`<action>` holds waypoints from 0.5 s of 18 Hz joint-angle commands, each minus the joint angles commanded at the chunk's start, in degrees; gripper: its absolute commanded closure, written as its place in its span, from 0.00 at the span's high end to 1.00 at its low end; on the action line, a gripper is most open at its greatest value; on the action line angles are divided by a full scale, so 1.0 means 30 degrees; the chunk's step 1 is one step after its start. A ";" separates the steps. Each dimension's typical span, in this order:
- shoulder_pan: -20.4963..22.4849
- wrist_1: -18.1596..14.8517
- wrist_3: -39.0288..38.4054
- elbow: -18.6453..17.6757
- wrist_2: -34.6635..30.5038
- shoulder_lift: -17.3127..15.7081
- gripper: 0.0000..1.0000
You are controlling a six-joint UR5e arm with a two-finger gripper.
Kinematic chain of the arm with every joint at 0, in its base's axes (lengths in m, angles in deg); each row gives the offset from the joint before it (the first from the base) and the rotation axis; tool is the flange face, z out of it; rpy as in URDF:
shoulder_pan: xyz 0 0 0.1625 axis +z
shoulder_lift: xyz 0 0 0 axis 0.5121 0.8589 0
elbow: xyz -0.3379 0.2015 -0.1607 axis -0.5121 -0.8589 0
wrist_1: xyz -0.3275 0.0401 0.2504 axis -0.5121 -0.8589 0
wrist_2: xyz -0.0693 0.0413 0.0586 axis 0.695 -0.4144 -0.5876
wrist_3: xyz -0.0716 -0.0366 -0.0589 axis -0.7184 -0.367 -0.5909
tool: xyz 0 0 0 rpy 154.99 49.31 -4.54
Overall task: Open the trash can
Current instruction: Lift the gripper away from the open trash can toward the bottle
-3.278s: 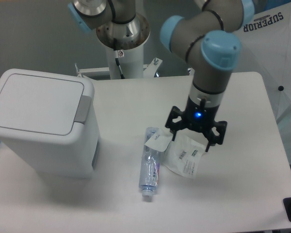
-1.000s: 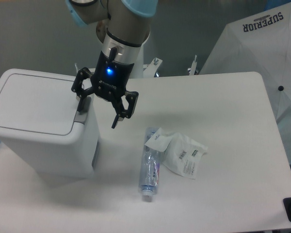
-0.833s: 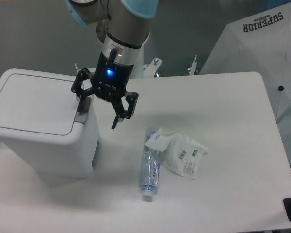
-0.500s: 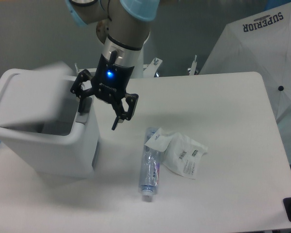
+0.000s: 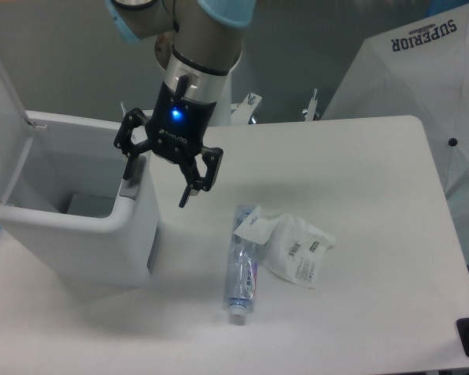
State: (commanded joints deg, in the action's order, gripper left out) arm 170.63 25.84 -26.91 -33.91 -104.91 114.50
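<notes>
Standing open: one trash can (image 5: pixel 102 234).

Trash can (image 5: pixel 102 234) at the table's (image 5: pixel 375 312) left edge, lid (image 5: pixel 1 117) upright on its far left side, gripper (image 5: pixel 158 173) over its right rim, bottle (image 5: pixel 241 273) right of the can, crumpled bag (image 5: pixel 293 246) touching the bottle's right side

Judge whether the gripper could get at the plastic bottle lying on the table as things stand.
Probably yes. The gripper is open and empty, the bottle lies mostly uncovered on the table, and only a crumpled white bag touches its side.
</notes>
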 joint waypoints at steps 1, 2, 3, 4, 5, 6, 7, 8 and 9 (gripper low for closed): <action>0.0293 0.0029 0.0059 0.0000 0.0000 0.0117 1.00; 0.0557 0.0116 0.0292 0.0000 0.0000 0.0234 1.00; 0.0734 0.0349 0.0410 0.0000 0.0000 0.0583 1.00; 0.1026 0.0700 0.0470 0.0000 0.0000 0.0935 1.00; 0.1290 0.1022 0.0470 0.0000 -0.0058 0.1141 1.00; 0.1553 0.1373 0.0470 0.0029 -0.0059 0.1375 1.00; 0.1788 0.1667 0.0528 0.0030 -0.0117 0.1697 1.00; 0.2051 0.1902 0.0645 0.0088 -0.0175 0.2048 1.00; 0.2199 0.1962 0.0907 0.0175 -0.0234 0.2341 1.00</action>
State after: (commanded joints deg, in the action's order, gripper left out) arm 177.23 31.73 -24.19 -33.38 -105.62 121.52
